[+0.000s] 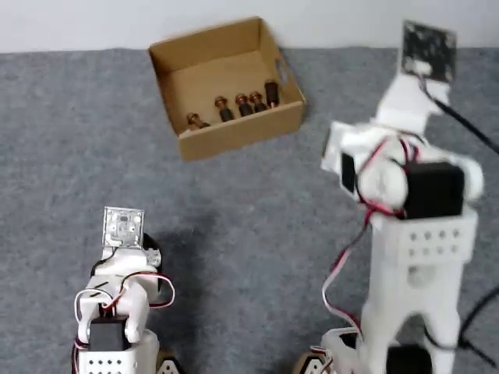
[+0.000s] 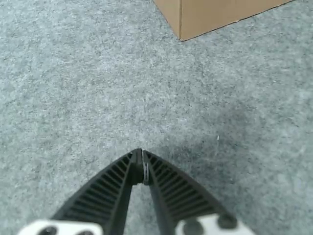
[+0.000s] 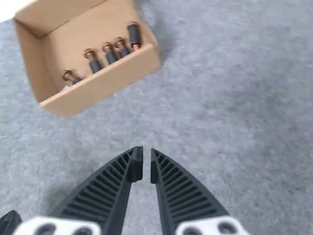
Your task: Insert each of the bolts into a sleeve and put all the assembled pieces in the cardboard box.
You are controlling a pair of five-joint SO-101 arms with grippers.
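The cardboard box (image 1: 238, 134) stands at the back of the grey felt table, and several assembled bolt-and-sleeve pieces (image 1: 243, 104) lie in a row inside it. The right wrist view has the same box (image 3: 100, 84) and pieces (image 3: 108, 52) ahead of my right gripper (image 3: 145, 164). That gripper hovers over bare felt, shut to a thin slit, holding nothing. My left gripper (image 2: 142, 166) is shut and empty, low over the felt, with a corner of the box (image 2: 210, 14) beyond it. No loose bolt or sleeve lies on the felt.
The left arm (image 1: 125, 273) is folded back at the front left of the table. The right arm (image 1: 405, 187) stands taller at the right. A white wall runs behind the box. Grey felt (image 1: 257, 218) spreads between the arms and the box.
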